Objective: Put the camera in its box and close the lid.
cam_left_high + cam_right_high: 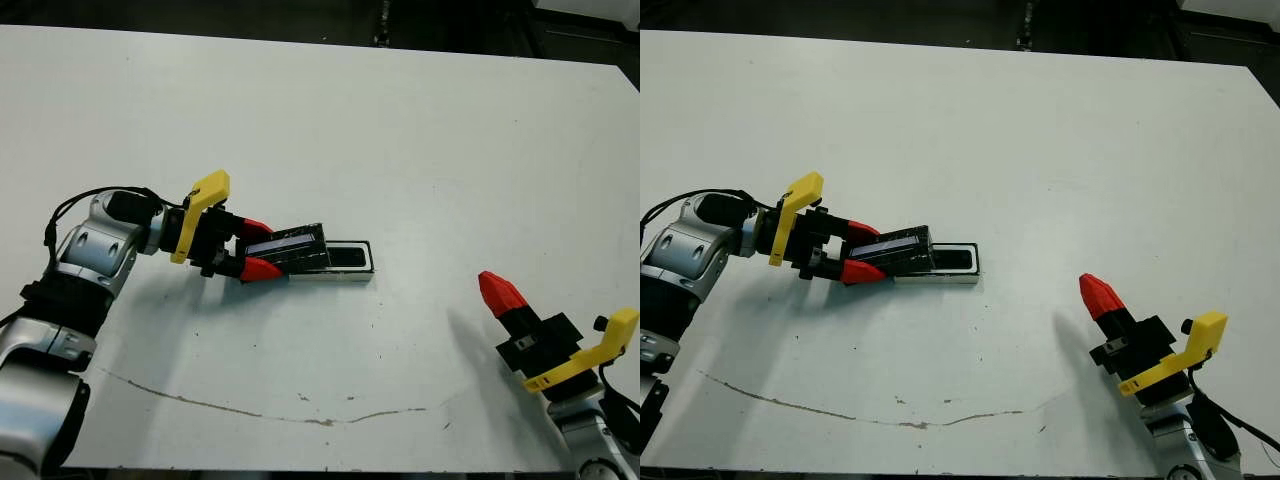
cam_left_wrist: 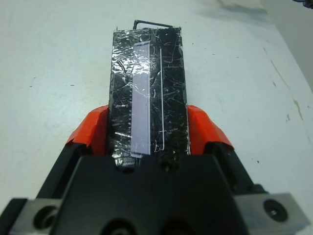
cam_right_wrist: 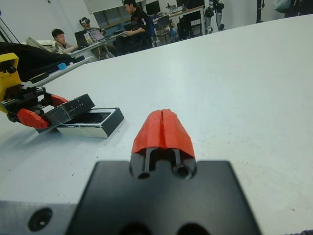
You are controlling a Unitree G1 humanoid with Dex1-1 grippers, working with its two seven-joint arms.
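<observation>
White matte table (image 1: pixel 400 130) | left fingers (image 1: pixel 262 268) pinch speckled flat lid (image 1: pixel 295 248) over box (image 1: pixel 345 262) | right fingers (image 3: pixel 163 128) pressed together

Left arm (image 1: pixel 85 260): silver-grey forearm and wrist entering from the left edge, reaching low across the worktop toward centre, black cable looped over the wrist. Yellow bracket stands above the black gripper body.

Left gripper (image 1: pixel 258 247): roughly level, pointing to the robot's right. Both red fingers (image 2: pixel 92 128) spread, pressed one against each long side of the lid (image 2: pixel 146 93), clamping it; lid tilted, far end higher.

Right arm (image 1: pixel 590 440): rises at the lower right corner, only the wrist showing, yellow bracket on its outer side.

Right gripper (image 3: pixel 163 128): angled up and toward centre, clear of the worktop. Red fingers pressed together, holding nothing.
</observation>
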